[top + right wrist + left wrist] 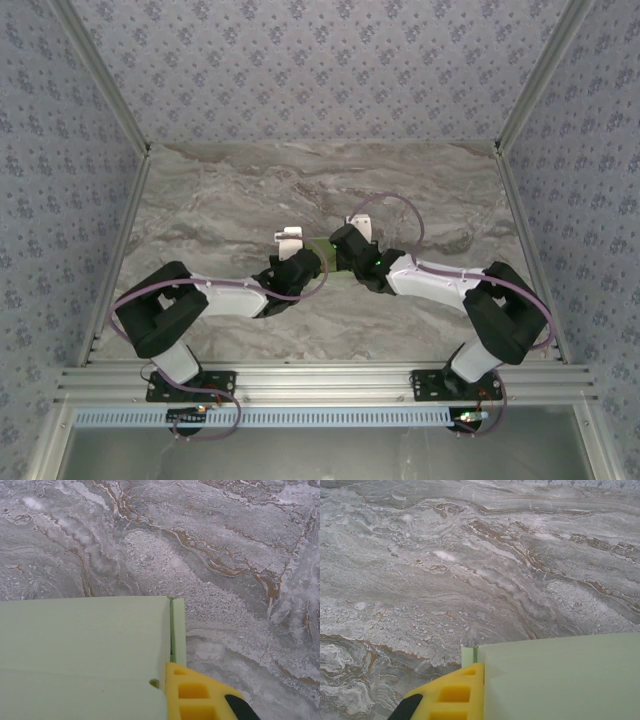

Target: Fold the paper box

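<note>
The paper box (334, 262) is a pale lime-green card box in the middle of the marble table, mostly covered by both grippers. My left gripper (308, 266) is at its left end, my right gripper (352, 256) at its right end. The left wrist view has the box (560, 680) at lower right, a narrow end flap (467, 656) at its corner, and one yellow finger (455, 695) tight against that end; the gripper (483, 669) is shut on the card. In the right wrist view, the box (85, 650) lies lower left and the gripper (168, 669) is shut on its end, beside the yellow finger (195, 695).
Bare grey-brown marble table (230, 200) stretches beyond and beside the box. Patterned walls (60, 160) close in the back and both sides. An aluminium rail (320, 380) carrying the arm bases runs along the near edge.
</note>
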You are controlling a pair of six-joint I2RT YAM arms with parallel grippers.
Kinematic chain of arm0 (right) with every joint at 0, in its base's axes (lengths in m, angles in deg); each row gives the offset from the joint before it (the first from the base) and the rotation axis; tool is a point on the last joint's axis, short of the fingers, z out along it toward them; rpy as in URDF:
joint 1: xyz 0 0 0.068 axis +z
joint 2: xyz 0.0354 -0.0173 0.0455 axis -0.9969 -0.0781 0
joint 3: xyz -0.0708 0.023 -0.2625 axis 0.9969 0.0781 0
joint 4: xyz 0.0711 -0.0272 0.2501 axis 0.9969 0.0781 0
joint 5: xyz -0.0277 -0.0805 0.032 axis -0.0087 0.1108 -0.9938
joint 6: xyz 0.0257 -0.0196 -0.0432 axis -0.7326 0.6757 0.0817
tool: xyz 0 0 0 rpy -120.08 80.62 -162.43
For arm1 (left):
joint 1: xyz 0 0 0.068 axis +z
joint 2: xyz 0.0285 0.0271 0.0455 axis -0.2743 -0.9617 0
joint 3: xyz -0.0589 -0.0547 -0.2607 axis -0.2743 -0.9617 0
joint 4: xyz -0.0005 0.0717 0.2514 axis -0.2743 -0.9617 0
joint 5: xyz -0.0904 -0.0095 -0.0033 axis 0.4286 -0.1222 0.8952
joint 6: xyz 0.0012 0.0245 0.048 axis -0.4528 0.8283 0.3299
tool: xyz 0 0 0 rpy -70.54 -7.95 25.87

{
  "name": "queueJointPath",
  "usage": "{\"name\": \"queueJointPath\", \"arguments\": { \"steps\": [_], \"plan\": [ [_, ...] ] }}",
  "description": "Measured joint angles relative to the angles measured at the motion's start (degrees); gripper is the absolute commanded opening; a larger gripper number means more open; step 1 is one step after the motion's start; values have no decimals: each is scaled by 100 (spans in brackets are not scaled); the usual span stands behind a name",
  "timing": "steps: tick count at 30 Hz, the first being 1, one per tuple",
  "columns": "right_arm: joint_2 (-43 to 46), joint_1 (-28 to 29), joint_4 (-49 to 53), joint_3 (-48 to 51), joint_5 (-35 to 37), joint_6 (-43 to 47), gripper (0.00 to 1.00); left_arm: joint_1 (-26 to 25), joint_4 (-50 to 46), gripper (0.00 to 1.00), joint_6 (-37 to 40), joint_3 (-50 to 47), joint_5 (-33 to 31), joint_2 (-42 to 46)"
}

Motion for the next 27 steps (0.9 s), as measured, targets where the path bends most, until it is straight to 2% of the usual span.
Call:
{"name": "queueJointPath", "arguments": {
  "steps": [11, 27],
  "plan": [
    [0, 61, -42, 46, 76, -243, 2, -144, 35, 0, -173, -61, -245, -35],
    [50, 256, -1121, 732, 435, 59, 6, -389, 675, 0, -234, -321, -758, -271]
  ]
}}
